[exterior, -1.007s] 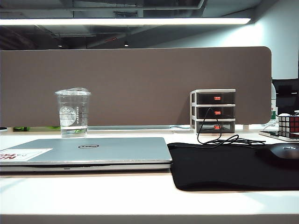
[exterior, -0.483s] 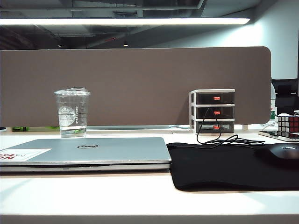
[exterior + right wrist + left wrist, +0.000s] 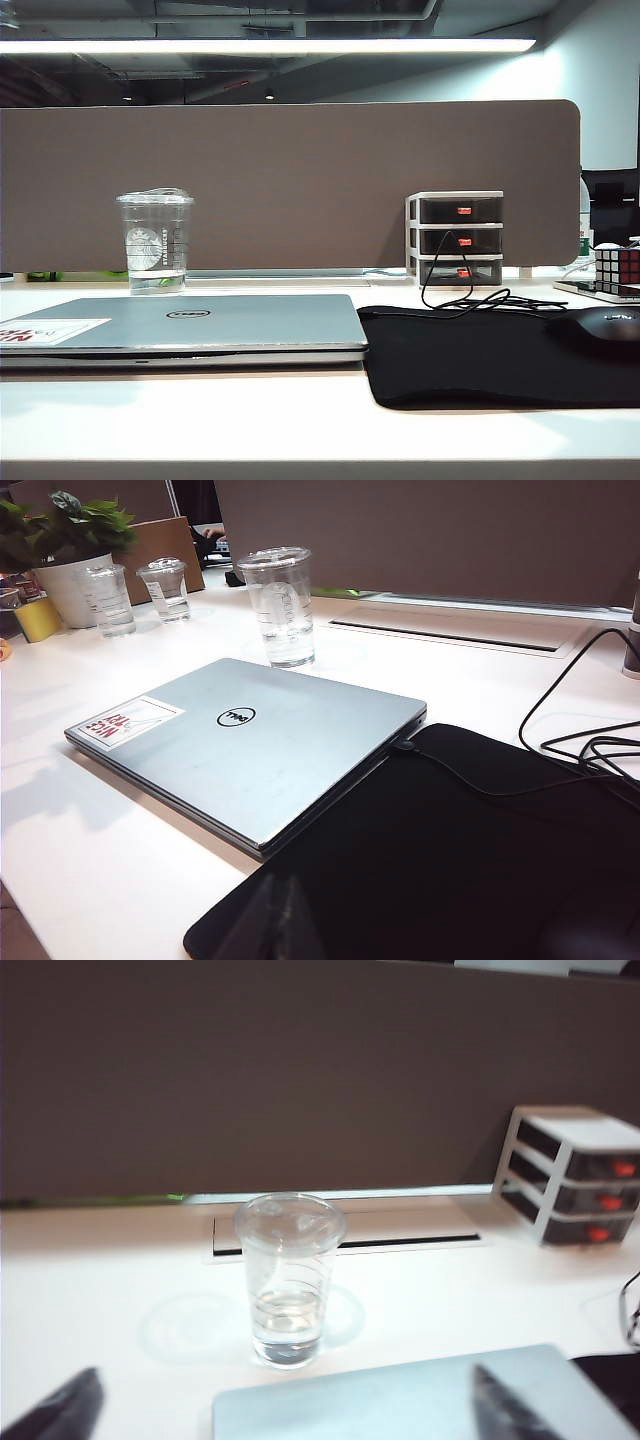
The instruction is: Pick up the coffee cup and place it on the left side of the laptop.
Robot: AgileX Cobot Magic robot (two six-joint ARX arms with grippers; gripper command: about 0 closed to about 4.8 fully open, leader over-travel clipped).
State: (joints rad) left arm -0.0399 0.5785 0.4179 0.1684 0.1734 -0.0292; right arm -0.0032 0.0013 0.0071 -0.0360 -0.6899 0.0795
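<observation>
- The coffee cup (image 3: pixel 155 241) stands upright on the white desk (image 3: pixel 200 420), behind the closed Dell laptop (image 3: pixel 180 328) and in front of the brown partition (image 3: pixel 300 180); a little clear liquid sits at its bottom.
- The left gripper (image 3: pixel 285 1410) hangs above the laptop's far edge facing the cup, its two dark fingers (image 3: pixel 70 1405) spread wide apart, holding nothing.
- The right gripper is closed, holding nothing.
- A black mouse pad (image 3: pixel 500 355) lies just beside the laptop, a cable (image 3: pixel 470 295) trailing across it.
- A small drawer unit (image 3: pixel 456 238) stands against the partition.
- Two more clear cups (image 3: pixel 135 592) stand near a potted plant (image 3: pixel 60 550).
</observation>
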